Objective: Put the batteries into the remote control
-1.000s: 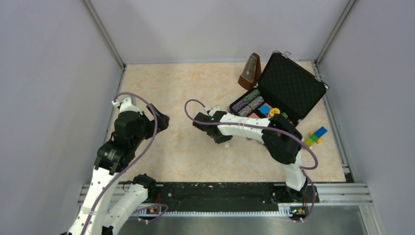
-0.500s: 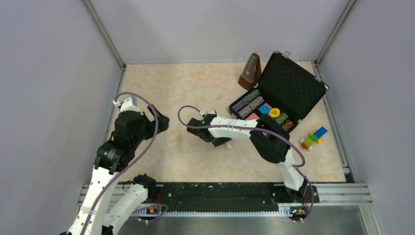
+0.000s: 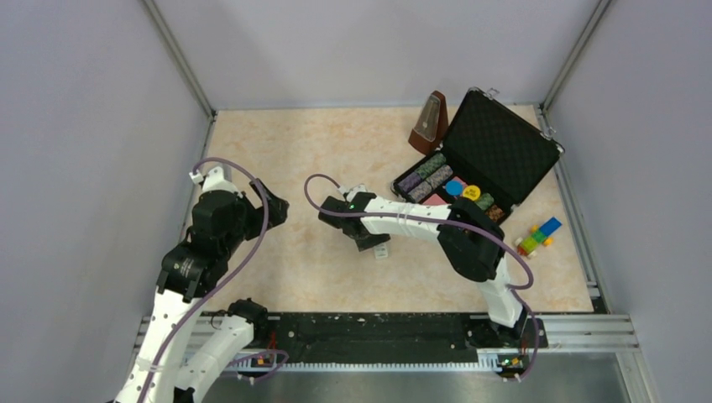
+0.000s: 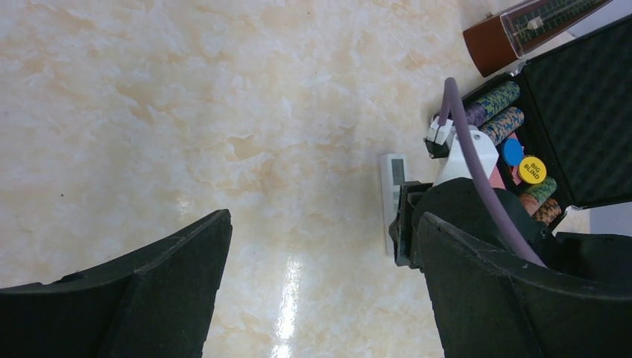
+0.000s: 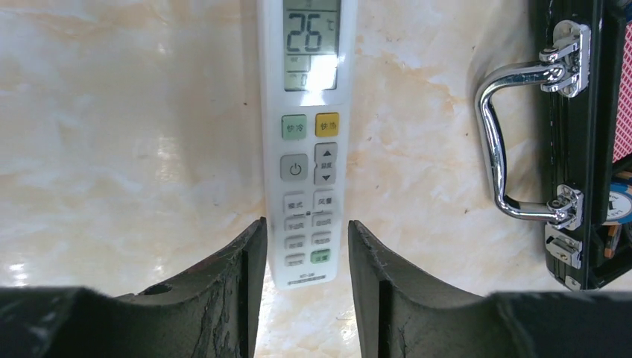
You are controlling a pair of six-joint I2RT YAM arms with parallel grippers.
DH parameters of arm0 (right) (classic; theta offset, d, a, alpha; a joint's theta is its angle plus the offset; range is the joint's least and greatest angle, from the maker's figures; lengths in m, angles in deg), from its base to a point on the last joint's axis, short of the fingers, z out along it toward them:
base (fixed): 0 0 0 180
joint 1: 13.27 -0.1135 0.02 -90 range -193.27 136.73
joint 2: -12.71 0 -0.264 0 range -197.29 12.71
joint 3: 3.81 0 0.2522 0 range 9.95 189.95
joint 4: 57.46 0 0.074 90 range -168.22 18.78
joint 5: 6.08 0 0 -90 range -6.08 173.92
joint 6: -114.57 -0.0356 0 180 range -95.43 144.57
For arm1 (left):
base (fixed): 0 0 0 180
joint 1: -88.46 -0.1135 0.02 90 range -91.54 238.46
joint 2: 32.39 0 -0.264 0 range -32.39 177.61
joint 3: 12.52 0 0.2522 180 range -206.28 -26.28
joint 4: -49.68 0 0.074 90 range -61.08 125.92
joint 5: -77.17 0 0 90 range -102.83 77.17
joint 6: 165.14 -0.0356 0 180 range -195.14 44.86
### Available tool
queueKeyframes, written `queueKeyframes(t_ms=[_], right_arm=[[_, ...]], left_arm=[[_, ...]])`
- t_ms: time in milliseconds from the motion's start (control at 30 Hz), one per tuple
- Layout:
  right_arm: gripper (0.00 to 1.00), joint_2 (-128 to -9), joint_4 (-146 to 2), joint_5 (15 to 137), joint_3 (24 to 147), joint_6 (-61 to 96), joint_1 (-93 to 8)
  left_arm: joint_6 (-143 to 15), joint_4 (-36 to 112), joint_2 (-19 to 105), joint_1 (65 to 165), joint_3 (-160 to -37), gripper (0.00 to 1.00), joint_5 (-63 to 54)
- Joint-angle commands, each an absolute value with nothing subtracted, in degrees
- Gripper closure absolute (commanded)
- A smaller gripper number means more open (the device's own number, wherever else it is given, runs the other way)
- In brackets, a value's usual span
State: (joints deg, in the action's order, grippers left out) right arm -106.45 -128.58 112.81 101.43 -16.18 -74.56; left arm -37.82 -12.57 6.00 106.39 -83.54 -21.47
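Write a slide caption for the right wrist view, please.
Right gripper straddles the powered remote control beside the case handle.

Glossy white plastic remote control (image 5: 306, 149), polished marble-look table (image 5: 112, 149), chrome case handle (image 5: 488, 149), matt black fingers (image 5: 223, 298), perhaps rubbery

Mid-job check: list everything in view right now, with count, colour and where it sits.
remote control: one, white, screen lit, face up mid-table.
batteries: none visible.
case: one, black, open, back right.
poker chips: several rows, mixed colours, inside the case.
metronome: one, brown, beside the case's left.
toy blocks: one cluster, multicoloured, right edge of the table.
table: one, beige marbled.
left gripper: one, black, open, above the table's left side.
right gripper: one, black, fingers either side of the remote control's lower end; grip unclear.
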Motion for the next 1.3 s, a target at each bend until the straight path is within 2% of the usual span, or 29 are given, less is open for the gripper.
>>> queueKeyframes(t_ms=[0, 200, 333, 400, 433, 467, 633, 900, 1067, 1267], right_arm=[[0.57, -101.3, -126.3, 112.0, 101.0, -17.2, -75.3], [0.56, -98.5, -126.1, 110.4, 101.3, -17.1, -75.3], [0.46, -92.8, -124.7, 109.7, 97.6, -17.8, -75.3], [0.28, -87.8, -123.8, 109.9, 93.5, -18.6, -75.2], [0.12, -85.1, -123.5, 110.4, 91.3, -18.9, -75.2], [0.02, -81.7, -123.4, 111.1, 88.9, -19.4, -75.2], [0.01, -59.6, -125.1, 116.4, 78.0, -21.9, -74.6], [0.01, -26.3, -127.5, 123.9, 69.4, -22.2, -74.0], [0.01, -13.3, -129.9, 126.7, 68.0, -24.1, -74.1], [0.01, -6.6, -135.5, 129.1, 69.8, -26.7, -74.1]], left_arm=[[-38.4, -12.8, 4.7, 106.3, -86.3, 0.01, -23.0], [-38.2, -14.6, 4.0, 106.3, -87.4, 0.01, -23.6], [-37.8, -16.2, 2.6, 106.3, -87.7, 0.01, -23.3], [-38.3, -17.2, 1.7, 106.3, -87.7, 0.01, -21.8], [-38.5, -17.8, 1.1, 106.3, -87.5, 0.01, -21.1], [-38.8, -18.2, 0.4, 106.3, -87.2, 0.01, -20.5], [-40.0, -20.8, -5.1, 106.3, -84.9, 0.01, -21.2], [-39.3, -23.7, -16.2, 106.3, -80.3, 0.01, -26.2], [-38.8, -24.8, -21.2, 106.3, -78.8, 0.01, -26.0], [-39.4, -25.4, -23.2, 106.3, -78.4, 0.01, -26.2]])
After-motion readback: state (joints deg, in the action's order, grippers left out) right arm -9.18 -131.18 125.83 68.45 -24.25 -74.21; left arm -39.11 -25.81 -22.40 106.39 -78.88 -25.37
